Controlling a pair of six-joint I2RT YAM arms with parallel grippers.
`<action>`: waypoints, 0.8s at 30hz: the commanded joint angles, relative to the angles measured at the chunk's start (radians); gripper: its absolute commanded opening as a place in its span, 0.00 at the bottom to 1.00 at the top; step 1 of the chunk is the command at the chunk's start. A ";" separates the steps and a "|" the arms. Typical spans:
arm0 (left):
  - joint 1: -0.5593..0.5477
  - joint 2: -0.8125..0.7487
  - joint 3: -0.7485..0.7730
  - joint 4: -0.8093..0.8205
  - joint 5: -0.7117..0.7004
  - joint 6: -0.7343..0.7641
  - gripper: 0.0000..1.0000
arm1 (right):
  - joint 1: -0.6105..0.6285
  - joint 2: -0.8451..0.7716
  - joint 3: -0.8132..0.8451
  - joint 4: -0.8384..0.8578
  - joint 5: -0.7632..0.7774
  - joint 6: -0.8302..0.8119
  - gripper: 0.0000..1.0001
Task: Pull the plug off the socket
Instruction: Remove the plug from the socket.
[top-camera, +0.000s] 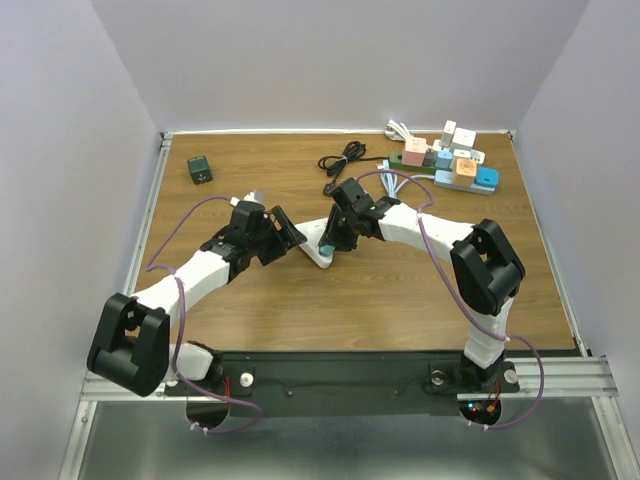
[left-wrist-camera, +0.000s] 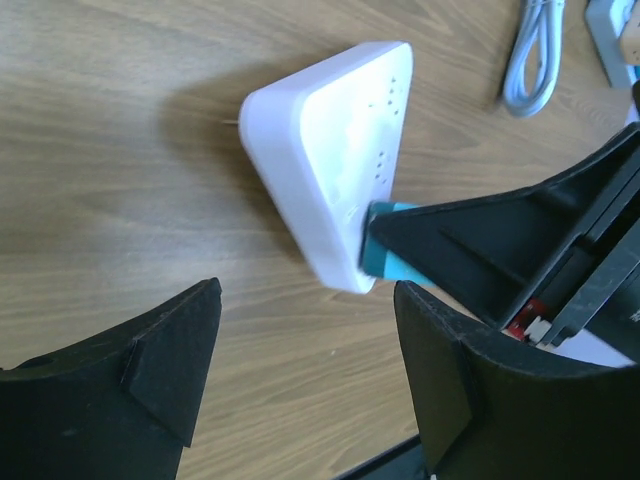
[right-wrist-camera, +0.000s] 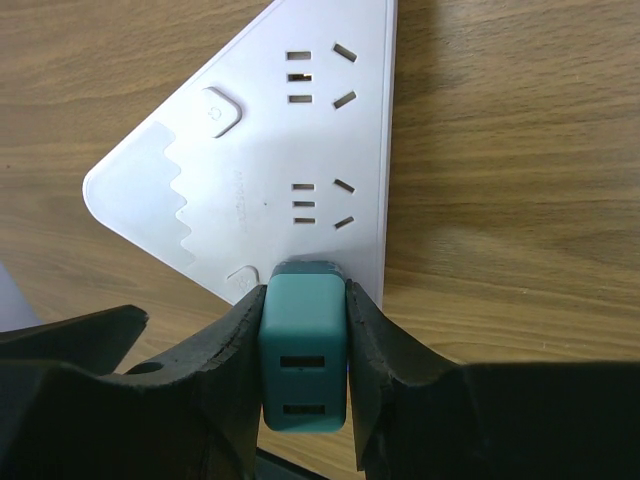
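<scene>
A white triangular socket (top-camera: 316, 254) lies on the wooden table at mid-centre. It also shows in the left wrist view (left-wrist-camera: 330, 150) and the right wrist view (right-wrist-camera: 260, 150). A teal plug (right-wrist-camera: 303, 350) with two USB slots sits in the socket's near corner, and also shows in the left wrist view (left-wrist-camera: 392, 260). My right gripper (right-wrist-camera: 303, 300) is shut on the plug, one finger on each side. My left gripper (left-wrist-camera: 308, 300) is open and empty. It hovers just left of the socket (top-camera: 290, 238) without touching it.
Power strips with several coloured plugs (top-camera: 450, 165) lie at the back right, with a white cable (top-camera: 398, 130) behind them. A coiled black cable (top-camera: 343, 160) lies behind the socket. A dark green cube (top-camera: 200, 169) sits at the back left.
</scene>
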 joint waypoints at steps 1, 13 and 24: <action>-0.038 0.043 0.031 0.108 -0.047 -0.052 0.80 | 0.013 0.012 0.034 0.010 -0.017 0.074 0.01; -0.080 0.181 0.062 0.151 -0.143 -0.066 0.78 | 0.016 0.010 0.054 0.010 -0.068 0.120 0.00; -0.094 0.200 0.099 0.188 -0.173 -0.071 0.60 | 0.017 -0.025 0.038 0.014 -0.170 0.119 0.00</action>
